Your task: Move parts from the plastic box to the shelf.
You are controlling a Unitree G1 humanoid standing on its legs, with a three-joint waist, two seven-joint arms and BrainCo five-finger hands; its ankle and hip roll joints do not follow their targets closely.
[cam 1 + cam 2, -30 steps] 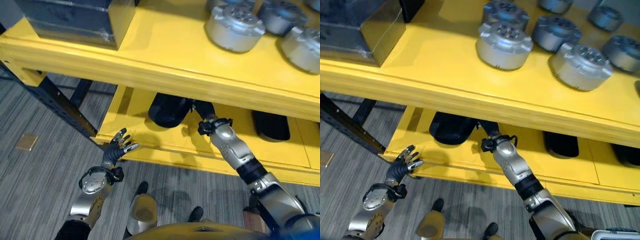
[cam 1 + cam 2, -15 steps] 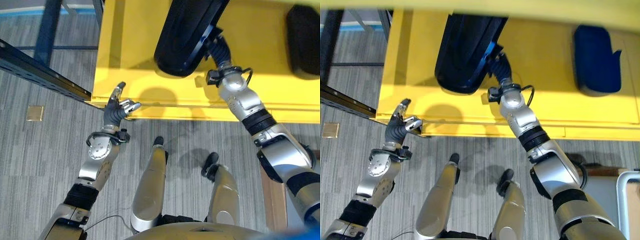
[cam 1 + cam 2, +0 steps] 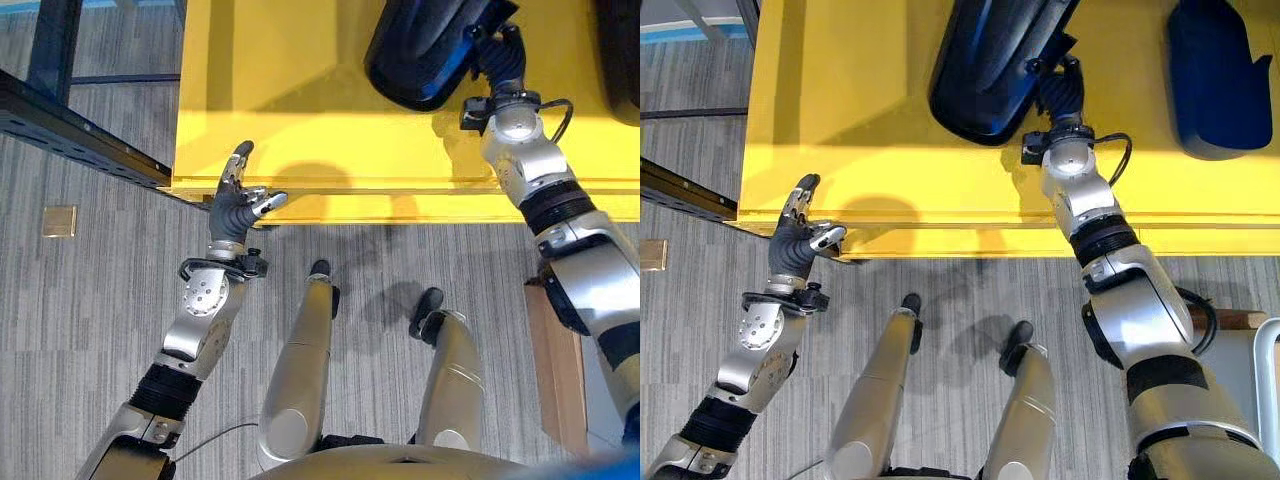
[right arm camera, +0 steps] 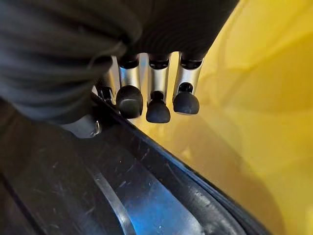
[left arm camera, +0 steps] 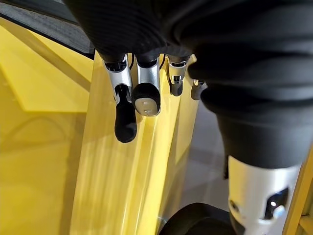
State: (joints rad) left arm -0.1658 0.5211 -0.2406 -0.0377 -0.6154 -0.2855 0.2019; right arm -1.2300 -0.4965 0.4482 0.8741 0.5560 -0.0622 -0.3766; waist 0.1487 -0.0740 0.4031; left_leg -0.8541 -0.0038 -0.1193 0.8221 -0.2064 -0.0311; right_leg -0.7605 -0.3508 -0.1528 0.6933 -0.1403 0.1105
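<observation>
Right hand gripped a dark part on the yellow shelf; left hand hovered at the shelf's edge.

The broad yellow shelf board point(image 3: 300, 90) carried two dark glossy blue-black moulded parts: a large one point(image 3: 990, 60) and a second point(image 3: 1220, 80) well apart to the right. The right arm reached forward over the shelf, its right hand point(image 3: 1060, 85) at the large part's right side rim, fingers point(image 4: 156, 100) curled over the rim. The left hand point(image 3: 238, 200) stood upright just at the shelf's front edge, fingers loosely spread, holding nothing.
</observation>
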